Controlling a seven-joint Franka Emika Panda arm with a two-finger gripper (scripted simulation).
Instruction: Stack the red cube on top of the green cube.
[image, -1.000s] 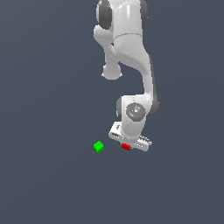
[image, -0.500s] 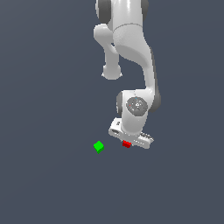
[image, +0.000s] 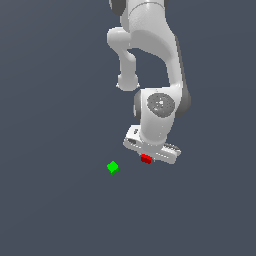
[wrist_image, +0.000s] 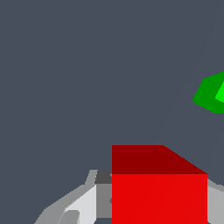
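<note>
Gripper (image: 148, 156) clamps the red cube (image: 146, 159) (fingers on both sides), near the green cube (image: 113, 167), not touching.

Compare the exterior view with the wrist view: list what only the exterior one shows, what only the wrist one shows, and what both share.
Only the exterior view shows the white arm and how the claw sits low, to that view's right of the green cube. Only the wrist view shows the red cube close up, filling the space between the claw's fingers. Both show the two cubes apart, and the plain grey floor.
</note>
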